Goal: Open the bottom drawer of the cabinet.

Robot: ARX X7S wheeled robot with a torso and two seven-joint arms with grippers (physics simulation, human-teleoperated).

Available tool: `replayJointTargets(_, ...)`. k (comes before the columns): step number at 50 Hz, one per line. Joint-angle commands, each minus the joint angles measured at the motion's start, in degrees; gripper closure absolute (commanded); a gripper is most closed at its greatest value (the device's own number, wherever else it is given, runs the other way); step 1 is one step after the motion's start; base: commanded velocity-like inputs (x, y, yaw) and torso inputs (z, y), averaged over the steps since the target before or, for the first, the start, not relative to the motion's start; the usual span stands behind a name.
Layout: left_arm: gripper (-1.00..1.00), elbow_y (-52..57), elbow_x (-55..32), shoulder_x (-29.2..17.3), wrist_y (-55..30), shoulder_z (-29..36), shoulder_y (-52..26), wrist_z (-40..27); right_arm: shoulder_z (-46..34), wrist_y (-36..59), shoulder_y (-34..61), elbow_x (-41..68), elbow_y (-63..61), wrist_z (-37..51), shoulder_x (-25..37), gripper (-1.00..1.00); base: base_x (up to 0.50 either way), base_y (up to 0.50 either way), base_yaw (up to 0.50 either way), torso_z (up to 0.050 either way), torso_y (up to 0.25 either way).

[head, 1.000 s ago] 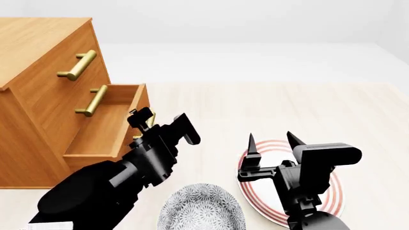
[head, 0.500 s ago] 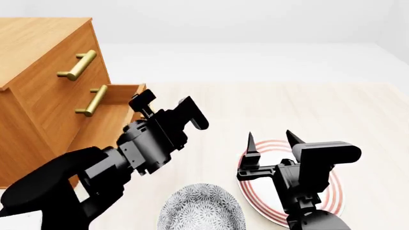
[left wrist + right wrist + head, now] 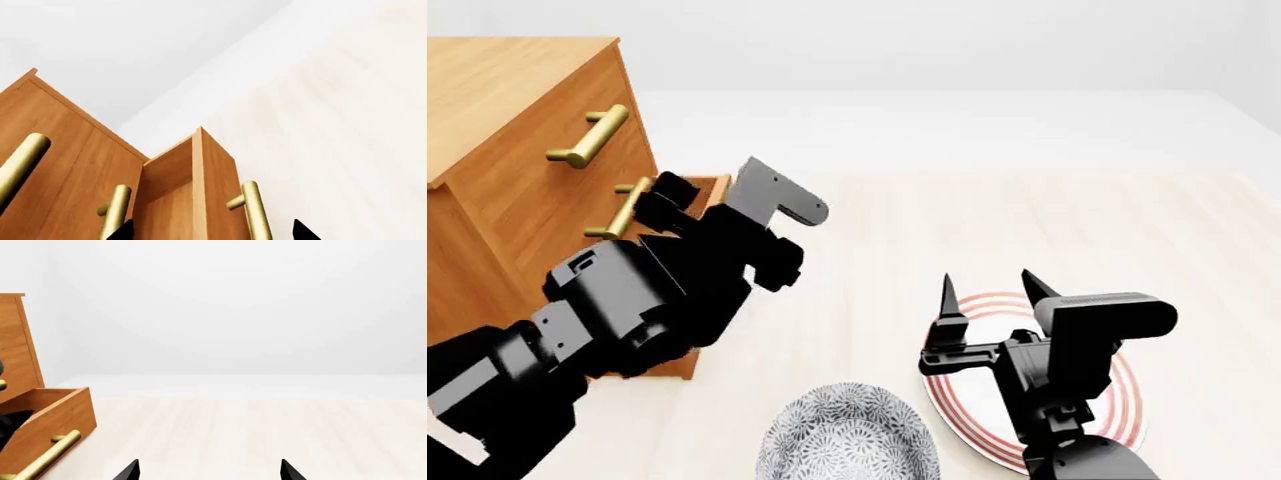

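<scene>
The cabinet (image 3: 507, 150) stands at the left in the head view. Its bottom drawer (image 3: 675, 366) is pulled out and mostly hidden behind my left arm. The left wrist view shows the drawer's front panel (image 3: 215, 190) edge-on, with its brass handle (image 3: 256, 215) between the fingertips and clear of both. My left gripper (image 3: 213, 232) (image 3: 681, 205) is open and holds nothing. My right gripper (image 3: 992, 298) (image 3: 208, 472) hovers open above a plate. The right wrist view also shows the open drawer (image 3: 57, 422) and its handle (image 3: 47, 455).
A white plate with red rings (image 3: 1121, 410) lies under my right gripper. A grey patterned bowl (image 3: 847, 440) sits at the front edge. The top drawer's handle (image 3: 590, 137) and the middle drawer's handle (image 3: 627, 205) stick out of the closed drawers. Pale tabletop (image 3: 1028, 220) stretches to the right.
My left gripper has come off the bottom drawer's handle and risen up and left, and the arm now covers the drawer. The drawer stays pulled out. The right arm is still.
</scene>
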Motion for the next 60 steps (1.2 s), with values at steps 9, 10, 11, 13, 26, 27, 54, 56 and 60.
replayJointTargets(9,-1.00,2.55,-5.57,-3.79,4.03,-7.85,4.44,-3.53,-0.50,-0.14,0.35,0.22,0.41,0.33,0.25,-1.00,0.00,0.00,0.00,0.000,0.000)
replayJointTargets(10,-1.00,2.55,-5.57,-3.79,4.03,-7.85,4.44,-3.53,-0.52,-0.16,0.36,0.24,0.42,0.35,0.26,-1.00,0.00,0.00,0.00,0.000,0.000)
replayJointTargets(11,-1.00,2.55,-5.57,-3.79,4.03,-7.85,4.44,-3.53,-0.53,-0.17,0.36,0.26,0.42,0.37,0.28,-1.00,0.00,0.00,0.00,0.000,0.000)
replayJointTargets(13,-1.00,1.16,-8.83,-3.46,4.75,-10.37,5.31,-2.45,-0.22,-0.03,0.39,0.54,0.24,0.45,0.46,-1.00,0.00,0.00,0.00,0.000,0.000)
replayJointTargets(26,-1.00,-1.01,-8.43,-3.42,5.18,-10.25,5.81,-1.98,-0.26,0.43,0.91,0.94,-0.04,0.94,0.72,-1.00,0.00,0.00,0.00,0.000,0.000)
replayJointTargets(27,-1.00,-1.46,-9.45,-3.32,5.17,-10.89,6.00,-1.55,-0.28,0.46,0.92,0.97,-0.14,0.99,0.74,-1.00,0.00,0.00,0.00,0.000,0.000)
replayJointTargets(54,-1.00,-10.63,-8.49,-1.70,8.68,-11.28,7.93,2.53,-0.59,-0.53,0.29,1.02,0.58,1.25,0.94,-1.00,0.00,0.00,0.00,0.000,0.000)
replayJointTargets(56,-1.00,-10.63,-8.49,-1.70,8.68,-11.28,7.93,2.53,-0.59,-0.53,0.29,1.02,0.58,1.25,0.94,-1.00,0.00,0.00,0.00,0.000,0.000)
replayJointTargets(60,-1.00,-13.88,-8.43,-1.17,9.85,-11.52,8.64,4.22,-0.70,-0.70,0.13,1.01,0.65,1.25,0.97,-1.00,0.00,0.00,0.00,0.000,0.000)
